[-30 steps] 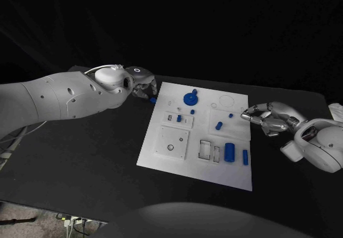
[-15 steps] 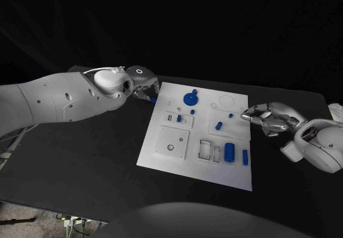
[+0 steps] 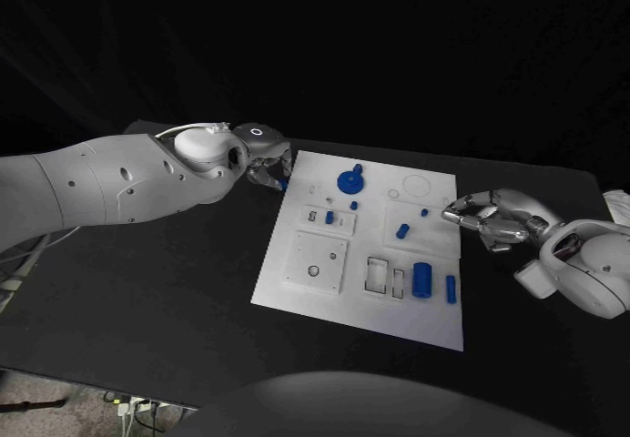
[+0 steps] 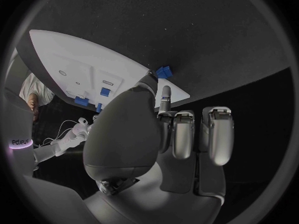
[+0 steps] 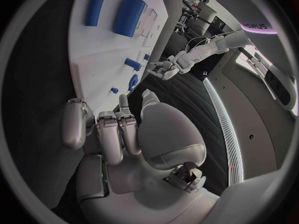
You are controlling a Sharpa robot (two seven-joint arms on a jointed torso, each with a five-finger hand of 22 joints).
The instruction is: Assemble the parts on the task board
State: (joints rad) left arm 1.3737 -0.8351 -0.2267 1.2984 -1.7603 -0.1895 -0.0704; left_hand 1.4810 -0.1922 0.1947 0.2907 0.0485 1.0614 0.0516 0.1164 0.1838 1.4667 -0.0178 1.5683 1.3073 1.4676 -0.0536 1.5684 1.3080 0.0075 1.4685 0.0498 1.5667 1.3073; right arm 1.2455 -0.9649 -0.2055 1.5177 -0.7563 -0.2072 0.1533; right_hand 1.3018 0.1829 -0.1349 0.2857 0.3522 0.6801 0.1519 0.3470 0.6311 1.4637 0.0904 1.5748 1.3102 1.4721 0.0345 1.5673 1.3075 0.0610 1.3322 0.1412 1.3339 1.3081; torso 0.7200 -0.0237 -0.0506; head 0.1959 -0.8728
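Observation:
The white task board (image 3: 315,264) lies mid-table with several blue parts on it: a round piece (image 3: 350,181), a thick cylinder (image 3: 421,279) and a long bar (image 3: 451,289). My left hand (image 3: 267,157) hovers at the board's far left corner. Its thumb and a finger are close to a small blue part (image 3: 281,181), which is right at the board's edge (image 4: 163,71); the other fingers (image 4: 215,134) are curled in. My right hand (image 3: 492,220) sits at the board's right edge, fingers (image 5: 102,132) curled with nothing in them.
Black table (image 3: 157,300) surrounds the board. The board (image 5: 99,55) carries the bar (image 5: 96,5) and the cylinder (image 5: 129,16) close to my right hand. Recessed slots (image 3: 381,276) lie beside the cylinder, and a square plate (image 3: 320,261) sits on the board's left half.
My left wrist has swung slightly toward the board while the small blue part at its fingertips has barely shifted. The right hand has stayed put.

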